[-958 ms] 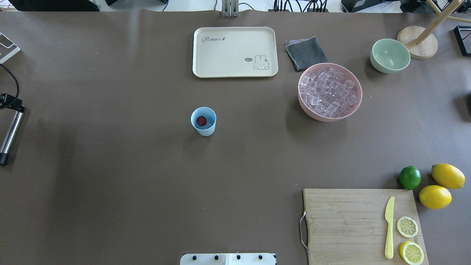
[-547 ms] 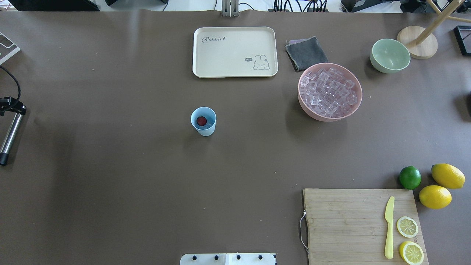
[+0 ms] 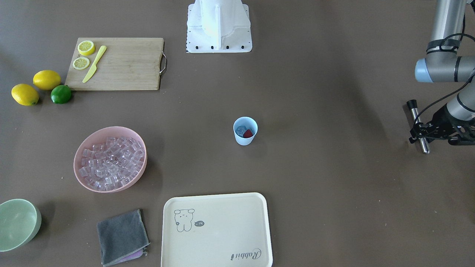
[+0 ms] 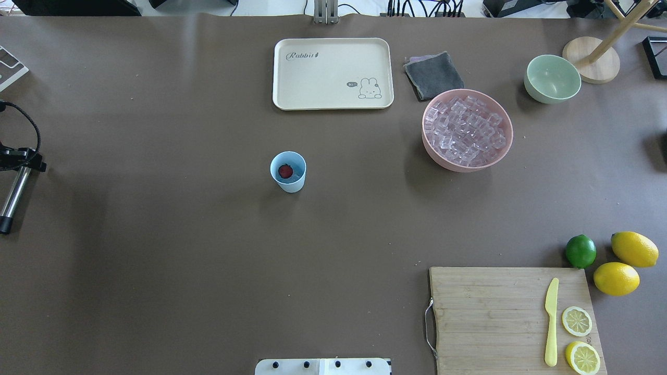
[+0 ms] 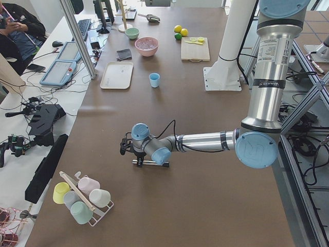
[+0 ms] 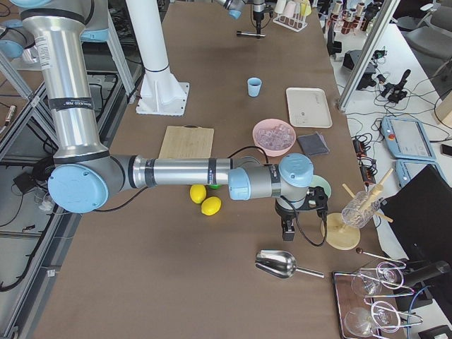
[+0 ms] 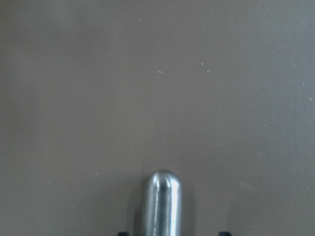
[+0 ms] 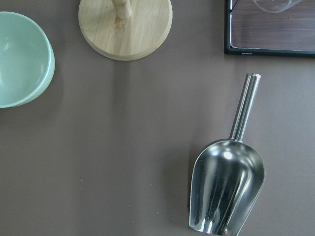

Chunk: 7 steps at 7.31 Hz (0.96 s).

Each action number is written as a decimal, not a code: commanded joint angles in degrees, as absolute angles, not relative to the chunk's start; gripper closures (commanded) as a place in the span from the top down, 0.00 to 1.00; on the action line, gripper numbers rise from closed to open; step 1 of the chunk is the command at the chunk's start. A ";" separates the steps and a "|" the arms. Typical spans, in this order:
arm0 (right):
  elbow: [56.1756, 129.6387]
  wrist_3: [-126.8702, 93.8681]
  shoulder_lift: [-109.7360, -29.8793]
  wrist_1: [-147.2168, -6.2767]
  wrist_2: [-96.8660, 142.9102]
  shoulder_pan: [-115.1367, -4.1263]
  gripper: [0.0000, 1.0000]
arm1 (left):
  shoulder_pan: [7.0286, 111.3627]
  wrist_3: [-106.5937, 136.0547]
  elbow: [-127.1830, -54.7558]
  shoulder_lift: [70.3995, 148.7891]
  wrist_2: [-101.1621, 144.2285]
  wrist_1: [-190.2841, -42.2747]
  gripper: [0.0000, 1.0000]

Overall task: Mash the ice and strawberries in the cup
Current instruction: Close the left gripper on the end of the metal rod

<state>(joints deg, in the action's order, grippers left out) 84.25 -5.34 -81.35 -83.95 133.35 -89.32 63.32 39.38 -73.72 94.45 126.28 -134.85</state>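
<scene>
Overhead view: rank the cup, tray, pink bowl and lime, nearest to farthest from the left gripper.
From the left gripper, at the left edge closing around a metal rod:
1. cup, table centre
2. tray, far centre
3. pink bowl, far right
4. lime, near right

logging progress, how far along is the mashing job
Done: the small light-blue plastic cup holds a red strawberry and a clear ice cube. Now: the left gripper is closing around a shiny metal rod, far from the cup. Left: all the mashing.
</scene>
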 commanded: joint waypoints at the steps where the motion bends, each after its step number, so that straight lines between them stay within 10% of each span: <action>1: 84.29 -5.27 -81.30 -84.11 133.42 -89.65 1.00 | 63.19 38.85 -73.74 92.65 126.21 -138.06 0.00; 7: 86.22 -5.27 -82.61 -84.55 133.77 -90.53 1.00 | 63.72 39.29 -79.54 109.36 126.21 -134.22 0.00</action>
